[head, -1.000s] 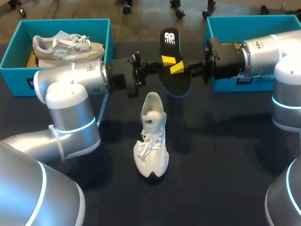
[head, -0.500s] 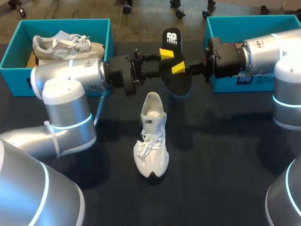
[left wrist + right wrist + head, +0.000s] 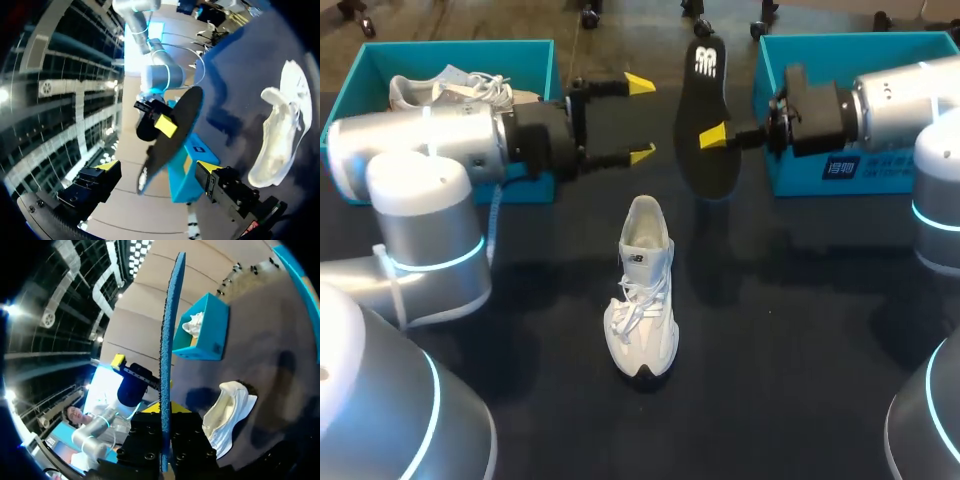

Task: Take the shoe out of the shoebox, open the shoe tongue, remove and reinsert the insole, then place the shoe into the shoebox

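A white shoe (image 3: pixel 642 290) lies mid-table, toe toward the front edge, and also shows in the left wrist view (image 3: pixel 280 135) and the right wrist view (image 3: pixel 227 410). Above and behind it hangs the black insole (image 3: pixel 708 120), with my right gripper (image 3: pixel 715 135) shut on its edge. In the right wrist view the insole (image 3: pixel 167 340) stands edge-on between the right gripper's (image 3: pixel 165 412) fingers. My left gripper (image 3: pixel 641 118) is open, a short way left of the insole and not touching it. From the left gripper (image 3: pixel 157 166), the insole (image 3: pixel 172 135) lies ahead.
A teal shoebox (image 3: pixel 460 45) at the back left holds a grey shoe (image 3: pixel 460 95), partly hidden by my left arm. A second teal shoebox (image 3: pixel 840 42) stands at the back right behind my right arm. A dark cloth covers the table.
My left gripper has let go of the insole, opened wide and drawn back to the left. The insole, now held only by the right gripper, has turned more upright.
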Tool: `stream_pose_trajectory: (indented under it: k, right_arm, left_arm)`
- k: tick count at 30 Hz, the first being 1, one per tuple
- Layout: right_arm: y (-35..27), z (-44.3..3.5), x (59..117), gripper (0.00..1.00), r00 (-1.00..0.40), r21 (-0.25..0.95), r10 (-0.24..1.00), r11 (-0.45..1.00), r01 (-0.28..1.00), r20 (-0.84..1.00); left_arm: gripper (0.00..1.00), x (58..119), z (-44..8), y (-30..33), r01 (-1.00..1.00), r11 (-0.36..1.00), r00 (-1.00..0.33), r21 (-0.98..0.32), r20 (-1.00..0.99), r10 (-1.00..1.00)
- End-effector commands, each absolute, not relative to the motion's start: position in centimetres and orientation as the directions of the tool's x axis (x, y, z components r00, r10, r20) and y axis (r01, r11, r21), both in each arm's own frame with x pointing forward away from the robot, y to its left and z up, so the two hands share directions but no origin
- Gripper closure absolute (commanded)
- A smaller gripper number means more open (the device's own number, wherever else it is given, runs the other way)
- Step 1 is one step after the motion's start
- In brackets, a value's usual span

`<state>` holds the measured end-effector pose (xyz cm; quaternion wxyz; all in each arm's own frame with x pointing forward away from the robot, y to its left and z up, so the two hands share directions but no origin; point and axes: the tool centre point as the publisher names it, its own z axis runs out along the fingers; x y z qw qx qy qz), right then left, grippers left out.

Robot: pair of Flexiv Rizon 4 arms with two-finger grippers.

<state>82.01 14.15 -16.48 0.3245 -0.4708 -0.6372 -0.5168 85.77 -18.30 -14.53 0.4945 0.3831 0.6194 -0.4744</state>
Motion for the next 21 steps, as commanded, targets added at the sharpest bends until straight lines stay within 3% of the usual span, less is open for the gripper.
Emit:
stream_pose_trajectory:
  k: [1,11,21]
  right_arm:
    - [14.3,-16.0,82.6,1.0,-0.393,0.405,0.272,0.016,0.914,0.878]
    - [15.4,-14.8,84.0,1.0,-0.68,0.688,0.241,0.06,0.723,0.693]
    - [15.7,-14.6,84.2,1.0,-0.702,0.709,0.229,0.066,0.702,0.674]
  left_arm:
    - [0.0,85.1,-14.4,-16.4,0.926,0.283,-0.292,-0.249,-0.948,0.123]
    - [0.0,85.7,-16.6,-13.9,0.868,0.318,-0.463,-0.381,-0.852,0.243]
    - [0.0,86.1,-18.2,-13.4,0.848,0.37,-0.488,-0.38,-0.832,0.263]
